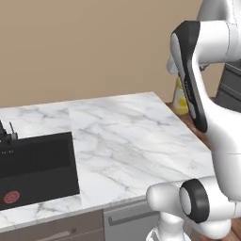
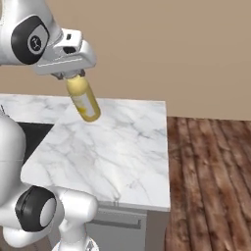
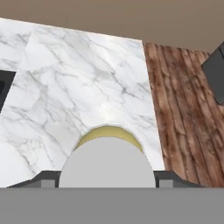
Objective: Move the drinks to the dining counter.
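Yellow juice bottle hangs in the air above the white grey-veined marble surface, tilted, its base swung lower and away from the arm, its cap end up inside the pincer. The pincer is clamped on the bottle's top, so the pale cap is mostly covered in the right base view; in the hand view that cap shows as a broad pale disc between the dark finger tips, with a yellow rim of the bottle's shoulder just behind it. In the left base view the bottle shows partly behind the arm's dark-trimmed link, above the far right corner of the marble surface. The bottle touches nothing but the pincer; the marble lies well below it.

Taking the marble surface as landmark: a black inset sink is set into its left part, with a red mark at the sink's near corner and a dark fitting at the sink's back edge. Grey-brown cabinet fronts run under its near edge. Dark wooden floor lies past its right end, and a plain tan wall rises behind it.
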Controlling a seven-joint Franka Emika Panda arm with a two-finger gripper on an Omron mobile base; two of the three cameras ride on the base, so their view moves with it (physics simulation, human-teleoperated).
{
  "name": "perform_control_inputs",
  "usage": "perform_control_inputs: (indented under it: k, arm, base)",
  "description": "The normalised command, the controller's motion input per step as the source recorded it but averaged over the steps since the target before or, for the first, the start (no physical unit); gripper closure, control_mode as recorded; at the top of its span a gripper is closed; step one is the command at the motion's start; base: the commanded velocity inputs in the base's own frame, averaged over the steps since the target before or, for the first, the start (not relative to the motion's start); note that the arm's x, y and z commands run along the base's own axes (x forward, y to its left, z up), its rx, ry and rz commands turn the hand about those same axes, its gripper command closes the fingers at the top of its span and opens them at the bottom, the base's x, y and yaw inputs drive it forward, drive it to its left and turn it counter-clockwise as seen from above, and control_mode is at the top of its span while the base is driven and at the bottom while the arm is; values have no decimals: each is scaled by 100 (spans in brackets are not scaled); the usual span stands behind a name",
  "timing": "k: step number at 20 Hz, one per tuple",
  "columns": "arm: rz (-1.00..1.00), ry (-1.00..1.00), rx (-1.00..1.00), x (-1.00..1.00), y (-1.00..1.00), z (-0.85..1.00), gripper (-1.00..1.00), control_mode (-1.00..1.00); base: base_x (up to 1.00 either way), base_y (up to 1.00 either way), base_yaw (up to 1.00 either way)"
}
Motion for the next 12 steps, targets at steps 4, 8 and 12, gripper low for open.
perform_control_inputs:
  k: [4, 8, 12]
  arm:
    - [0, 0, 0, 0, 0, 0, 100, 100]
    - [0, 0, 0, 0, 0, 0, 100, 100]
    - [0, 0, 0, 0, 0, 0, 100, 100]
  base:
    - [100, 0, 40]
    - [96, 3, 20]
    - [84, 7, 7]
